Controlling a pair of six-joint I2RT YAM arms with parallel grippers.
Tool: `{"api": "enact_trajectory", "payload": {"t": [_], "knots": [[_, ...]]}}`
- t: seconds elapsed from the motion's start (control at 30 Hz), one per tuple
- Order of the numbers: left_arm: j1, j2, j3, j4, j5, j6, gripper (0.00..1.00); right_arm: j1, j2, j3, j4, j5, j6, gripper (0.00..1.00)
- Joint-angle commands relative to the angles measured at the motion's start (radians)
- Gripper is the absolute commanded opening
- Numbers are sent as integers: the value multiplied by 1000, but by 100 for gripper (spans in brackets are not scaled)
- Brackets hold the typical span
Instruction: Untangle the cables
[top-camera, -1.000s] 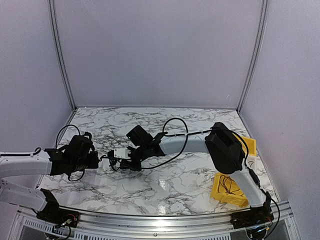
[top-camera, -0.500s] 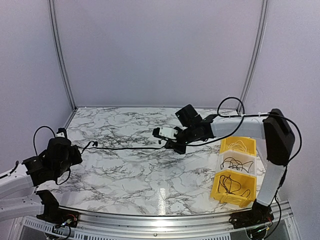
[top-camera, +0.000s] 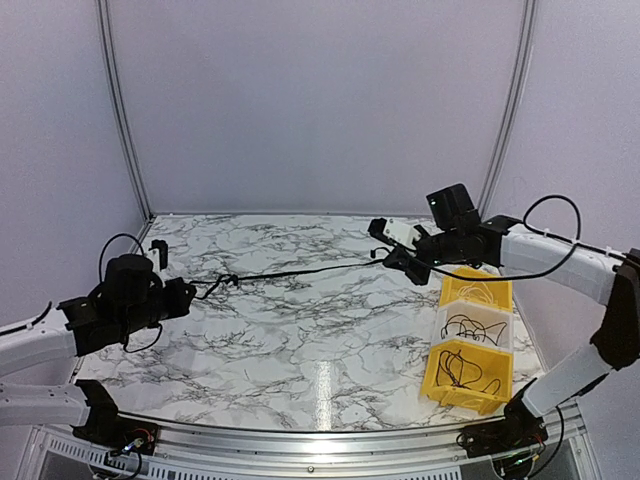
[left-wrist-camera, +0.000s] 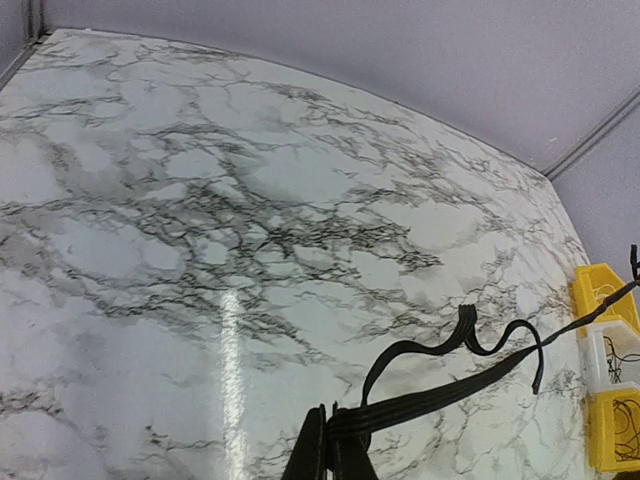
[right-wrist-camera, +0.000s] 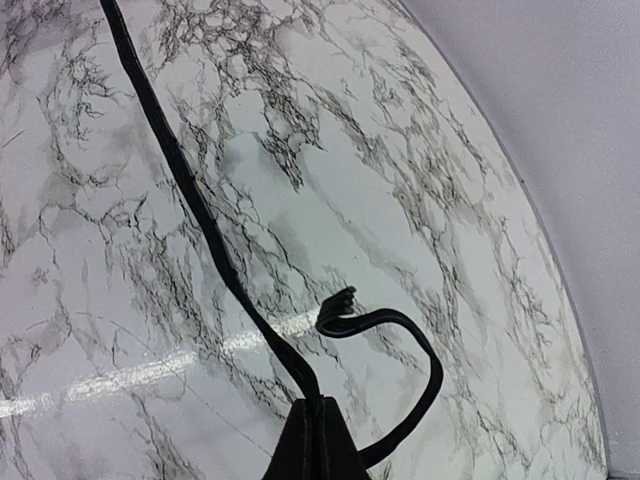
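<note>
A flat black band of cables hangs stretched above the marble table, running between both grippers. My left gripper is shut on its left end. In the left wrist view the fingers pinch the band, and a short loose tail curls beyond it. My right gripper is shut on the right end. In the right wrist view the band runs up and left from the closed fingers, with a free tail looping beside them. A small kink shows near the left end.
Three bins stand in a row at the right edge: a yellow one, a white one and a nearer yellow one, each with thin wires inside. Grey walls close the table at the back and sides.
The grippers were close together at the middle left and have pulled far apart. The right one swung right and back, and the cable now runs out straight between them.
</note>
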Motion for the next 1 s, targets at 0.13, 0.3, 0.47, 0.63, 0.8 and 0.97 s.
{"api": "enact_trajectory", "payload": {"t": [0.13,0.3,0.47,0.63,0.8,0.97], "knots": [[-204,498,411,225,134,134,0,-73,-283,-140,-319,212,-80,0],[-317,835,734,255,208,150,0,-199,-405,-190,-492,247,-164,0],[-396,1139,1096,252,282,146,0,-297,-581,-313,-545,350,-307,0],[-452,1393,1395,249,359,87,0,-371,-654,-435,-547,437,-376,0],[-488,1591,1634,247,392,16,0,-459,-643,-427,-533,436,-385,39],[-508,1663,1725,254,410,-17,0,-508,-689,-281,-608,310,-405,65]]}}
